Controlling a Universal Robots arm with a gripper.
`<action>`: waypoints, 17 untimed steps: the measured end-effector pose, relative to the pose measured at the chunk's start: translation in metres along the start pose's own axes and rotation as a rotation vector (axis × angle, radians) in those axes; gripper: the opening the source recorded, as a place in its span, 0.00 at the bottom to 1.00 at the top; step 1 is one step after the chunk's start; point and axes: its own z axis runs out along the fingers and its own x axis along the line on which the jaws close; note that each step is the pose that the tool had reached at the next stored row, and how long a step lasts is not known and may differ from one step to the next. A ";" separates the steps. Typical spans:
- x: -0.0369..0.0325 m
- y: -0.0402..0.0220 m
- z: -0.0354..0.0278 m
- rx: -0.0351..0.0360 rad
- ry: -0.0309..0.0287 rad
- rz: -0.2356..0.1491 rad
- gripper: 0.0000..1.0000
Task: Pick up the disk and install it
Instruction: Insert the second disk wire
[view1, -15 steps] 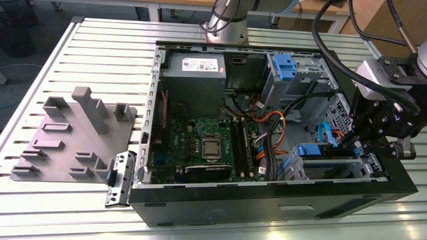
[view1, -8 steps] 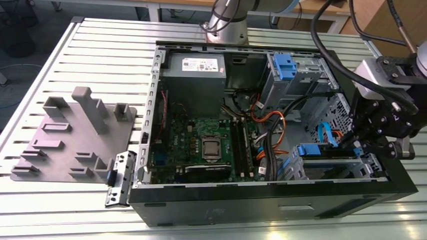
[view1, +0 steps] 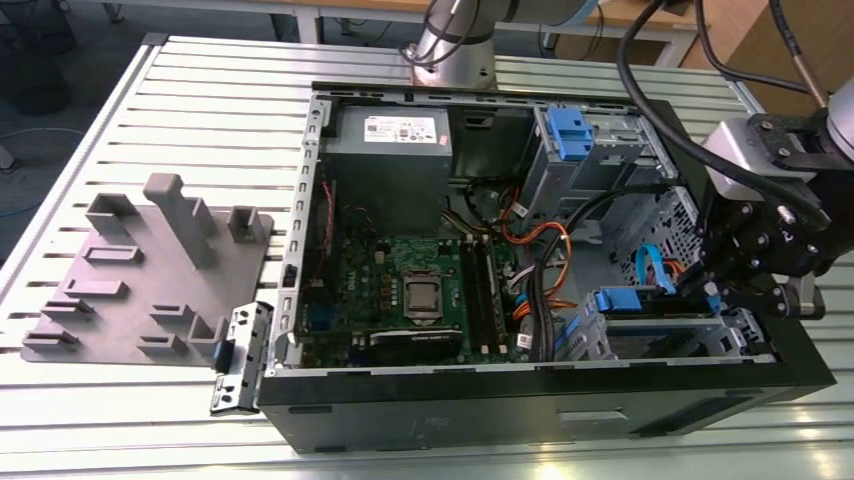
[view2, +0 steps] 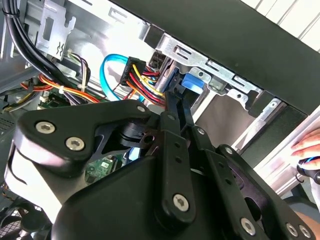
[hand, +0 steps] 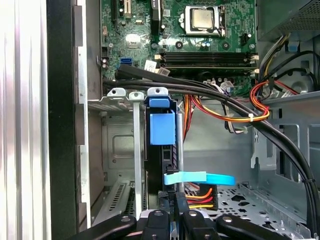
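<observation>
Your gripper (view1: 747, 285) hangs over the drive bay (view1: 667, 325) at the corner of the open computer case (view1: 534, 400) on the exterior view's right, and its fingers are drawn nearly together on the back edge of the disk (hand: 162, 150), which stands on edge in the bay. In the first wrist view you see the disk between the bay's metal dividers (hand: 136, 145), its blue plastic rail (hand: 162, 127) facing the camera, so it looks already seated in its slot, or close to it. The narrow pinch suits that: only a thin edge is left to hold, and the slim fingers (hand: 172, 210) fit between the divider and the cables. The light-blue data cable (hand: 200, 178) and the red-and-yellow power wires (hand: 200, 195) lie just beside the fingertips, crowding your working space. On the table (view1: 187, 120) the grey fixture tray (view1: 147, 270) sits well apart from the case.
</observation>
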 end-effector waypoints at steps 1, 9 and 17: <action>-0.0001 0.0001 0.0001 0.0000 0.0000 0.000 0.17; -0.0017 0.0010 0.0005 0.0001 0.0002 0.001 0.17; -0.0016 0.0010 0.0029 0.0002 0.0003 0.003 0.17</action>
